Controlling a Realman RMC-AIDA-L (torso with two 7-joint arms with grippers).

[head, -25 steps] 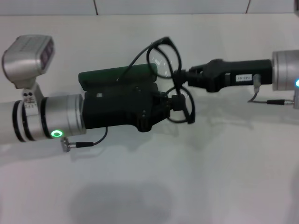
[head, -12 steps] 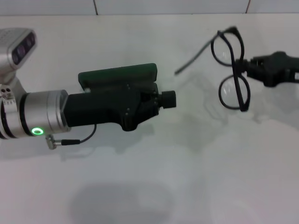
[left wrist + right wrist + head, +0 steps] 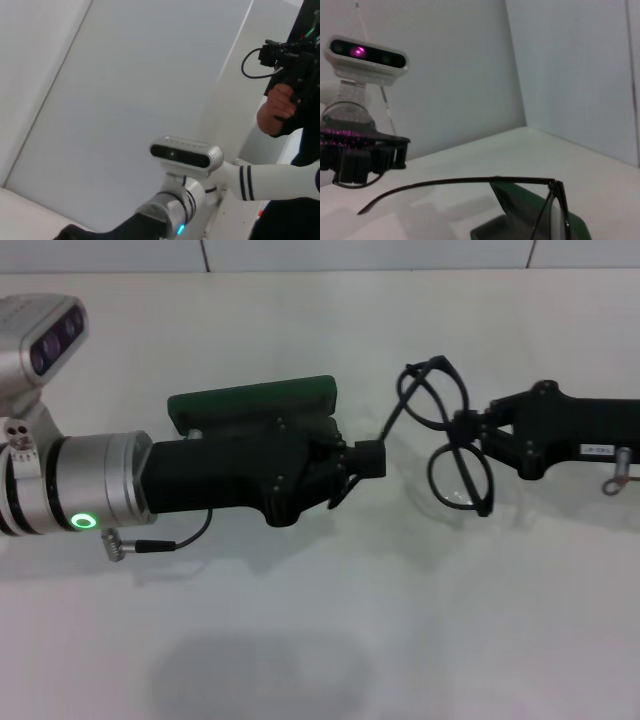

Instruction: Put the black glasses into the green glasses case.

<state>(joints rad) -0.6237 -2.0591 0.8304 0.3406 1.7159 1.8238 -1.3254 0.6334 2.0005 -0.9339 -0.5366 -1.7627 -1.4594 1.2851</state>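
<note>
White table [image 3: 320,640], right pincer [image 3: 470,428] gripping black glasses [image 3: 445,440], left pincer [image 3: 355,462] closed beside green glasses case [image 3: 250,400]

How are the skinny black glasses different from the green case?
The thin black wire-framed glasses are held up by the right tool, while the dark green oblong hard case rests on the white table behind the left tool. The glasses are see-through loops; the case is solid. Both are about equally long.
</note>
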